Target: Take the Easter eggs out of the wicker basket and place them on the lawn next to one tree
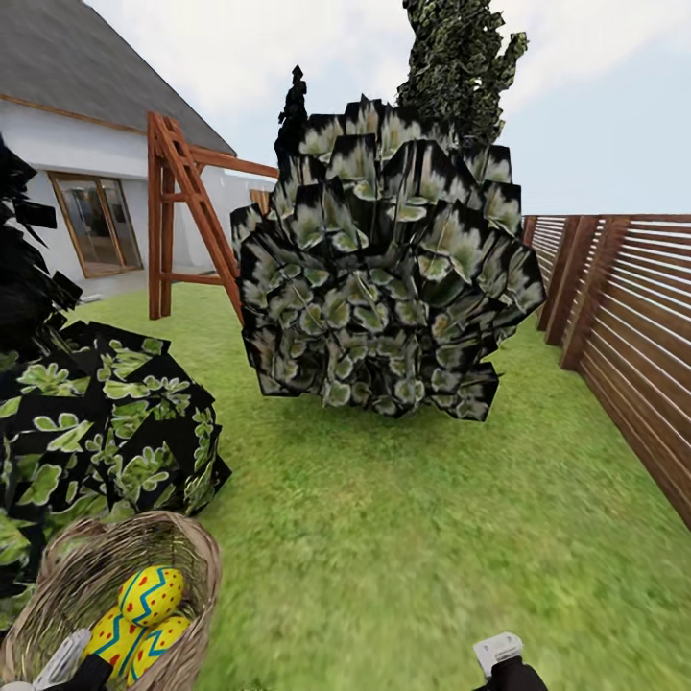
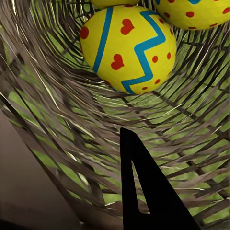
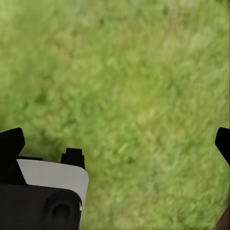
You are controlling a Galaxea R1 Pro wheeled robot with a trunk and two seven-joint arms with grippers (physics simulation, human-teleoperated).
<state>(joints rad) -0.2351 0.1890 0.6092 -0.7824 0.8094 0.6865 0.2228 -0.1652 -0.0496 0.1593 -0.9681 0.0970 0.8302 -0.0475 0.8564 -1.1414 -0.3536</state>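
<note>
Three yellow Easter eggs with blue zigzag bands and red marks lay together inside the wicker basket, which the left gripper held up off the lawn at the near left of the head view. In the left wrist view the nearest egg (its red marks showed there as small hearts and dots) rested against the woven wall, with parts of two more eggs at the frame's edge and green grass visible through the weave. One black finger of the left gripper pointed into the basket, below that egg and not touching it; this gripper was closed on the basket. In the head view the left gripper appeared at the basket's near rim.

The right gripper hovered over bare grass with its two dark fingers set wide apart and nothing between them; it also showed at the bottom edge of the head view.

Beside the basket stood a dark leafy bush. Farther across the lawn was a larger round mass of dark foliage, with a taller leafy crown behind it. A wooden swing frame and a white house stood at the left, and a slatted wooden fence ran along the right.
</note>
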